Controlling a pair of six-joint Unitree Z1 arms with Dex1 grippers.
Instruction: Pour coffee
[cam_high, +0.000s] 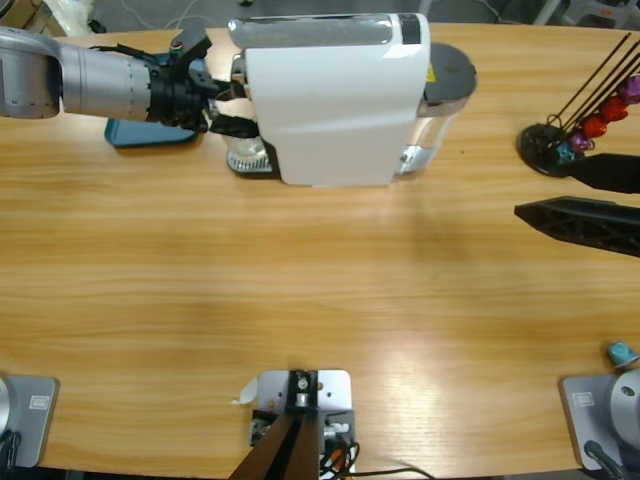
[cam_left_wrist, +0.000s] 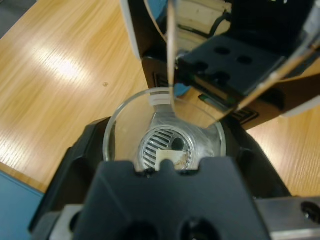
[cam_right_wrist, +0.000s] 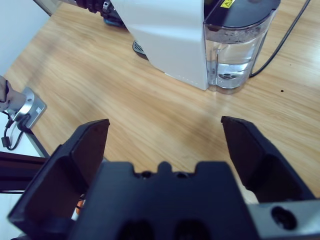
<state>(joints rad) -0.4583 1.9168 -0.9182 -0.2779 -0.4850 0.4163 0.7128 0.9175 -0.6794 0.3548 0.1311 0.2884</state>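
The left end effector (cam_high: 215, 100) reaches out level, jaws clamped on both sides of something; the right end effector (cam_right_wrist: 165, 145) hangs wide open, empty.

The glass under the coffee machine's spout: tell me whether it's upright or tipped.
Upright. In the left wrist view the glass shows its round rim facing up, the drip grate visible through its base, with the left gripper around it.
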